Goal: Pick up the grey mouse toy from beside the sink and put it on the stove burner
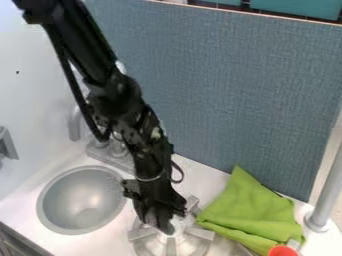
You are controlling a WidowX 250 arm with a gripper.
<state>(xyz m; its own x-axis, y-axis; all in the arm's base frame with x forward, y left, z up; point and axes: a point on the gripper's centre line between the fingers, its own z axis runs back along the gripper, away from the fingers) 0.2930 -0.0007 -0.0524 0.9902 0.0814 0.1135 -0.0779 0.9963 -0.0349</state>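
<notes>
Green cloth (250, 212) lies folded on the white counter (200, 175), at 3 o'clock from the black gripper (160, 222). The gripper is pointing down above the grey stove burner (172, 246); whether it is released or clenched, I cannot tell. Round metal sink (81, 200) sits between 9 and 10 o'clock from it. One orange-red object (282, 251) is at the cloth's 5 o'clock.

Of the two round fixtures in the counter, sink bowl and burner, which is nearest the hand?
The burner: the hand is right at it. It has raised metal prongs and sits beside the green cloth; the sink bowl is a smooth hollow.
</notes>
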